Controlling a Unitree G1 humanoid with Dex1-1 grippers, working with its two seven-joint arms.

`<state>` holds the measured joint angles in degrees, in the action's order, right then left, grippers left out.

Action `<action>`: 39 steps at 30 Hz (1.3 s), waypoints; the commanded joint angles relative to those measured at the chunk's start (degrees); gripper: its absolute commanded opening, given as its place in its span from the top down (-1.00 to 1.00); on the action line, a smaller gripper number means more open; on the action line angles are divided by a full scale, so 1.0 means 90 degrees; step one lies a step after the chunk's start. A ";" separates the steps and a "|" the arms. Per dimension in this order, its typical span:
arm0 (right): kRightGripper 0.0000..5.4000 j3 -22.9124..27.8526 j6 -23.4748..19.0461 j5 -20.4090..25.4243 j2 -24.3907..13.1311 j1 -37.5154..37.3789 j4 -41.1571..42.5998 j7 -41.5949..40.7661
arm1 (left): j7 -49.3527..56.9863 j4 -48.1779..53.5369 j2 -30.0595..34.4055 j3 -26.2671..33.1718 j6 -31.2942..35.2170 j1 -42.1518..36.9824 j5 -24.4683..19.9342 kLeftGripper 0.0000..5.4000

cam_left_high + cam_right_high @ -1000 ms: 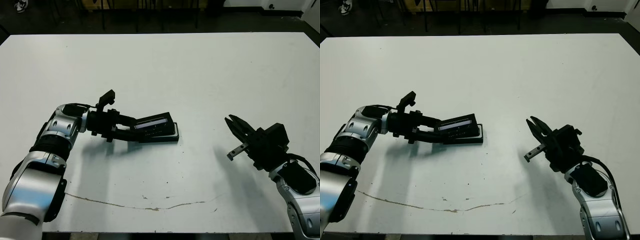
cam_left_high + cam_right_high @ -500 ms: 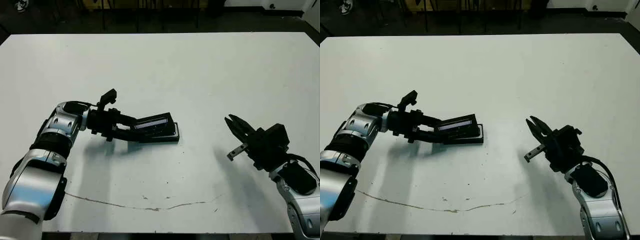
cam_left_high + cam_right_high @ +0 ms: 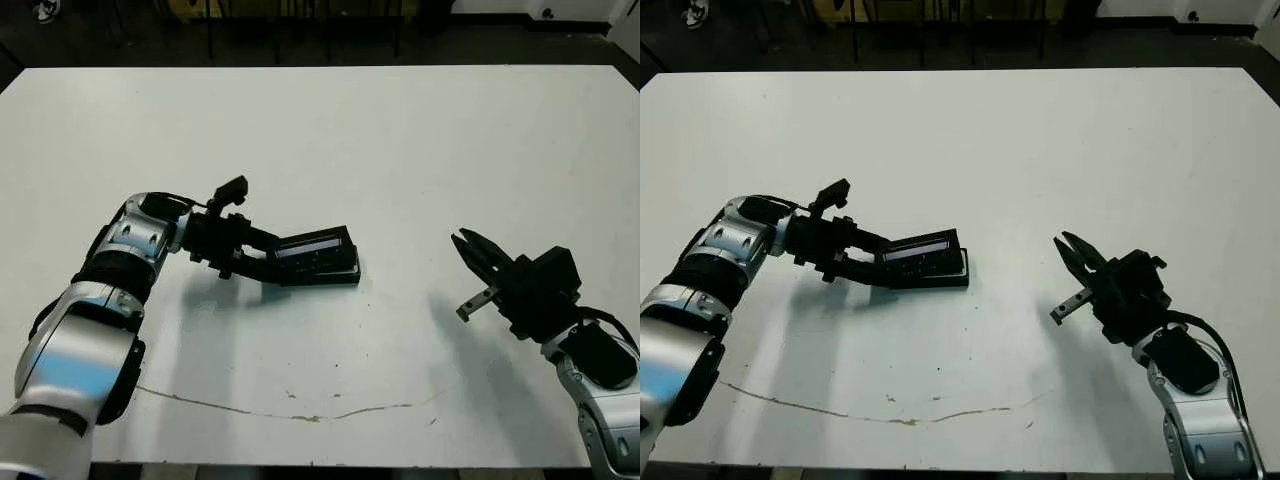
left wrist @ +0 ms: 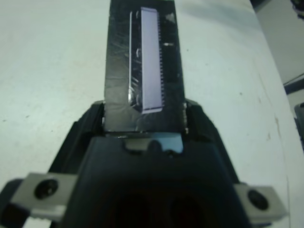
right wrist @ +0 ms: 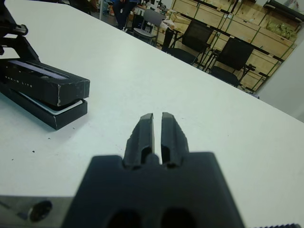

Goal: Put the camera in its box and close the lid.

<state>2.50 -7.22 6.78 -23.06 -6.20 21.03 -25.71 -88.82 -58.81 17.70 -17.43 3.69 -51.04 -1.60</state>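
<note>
Left tool (image 3: 262, 262) pinches the lid (image 3: 312, 248) at its 9 o'clock end; lid tilted, sitting partly on the box (image 3: 325, 274) left of tabletop (image 3: 400, 140) centre. Camera not visible. Right tool (image 3: 472, 256), well apart toward 3 o'clock, fingers (image 5: 152, 133) pressed together, clear of the tabletop.

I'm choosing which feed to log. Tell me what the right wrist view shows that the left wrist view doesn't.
Only the right wrist view shows the right tool, its fingers nearly together and holding nothing, the box under the lid with a white gap at the near end, and chairs beyond the table. Both wrist views show the left tool shut on the lid, the right one only in part. Both show the lid and the white table.
</note>
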 commanded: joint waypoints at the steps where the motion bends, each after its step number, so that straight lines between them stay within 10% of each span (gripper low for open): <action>1: 1.00 0.0011 -0.0069 -0.0057 -0.0105 -0.0078 -0.0037 -0.0028 | -0.0172 -0.0187 -0.0240 -0.0348 -0.0002 0.0033 0.0414 0.00; 39: 1.00 -0.0005 -0.0107 -0.0078 -0.0071 -0.0163 0.0012 0.0008 | 0.0232 0.0126 -0.0339 -0.1286 -0.0471 -0.0156 0.1285 0.00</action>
<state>2.50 -7.10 6.41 -23.12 -7.12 21.14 -25.67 -86.74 -55.62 17.12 -26.24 -0.80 -54.80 6.76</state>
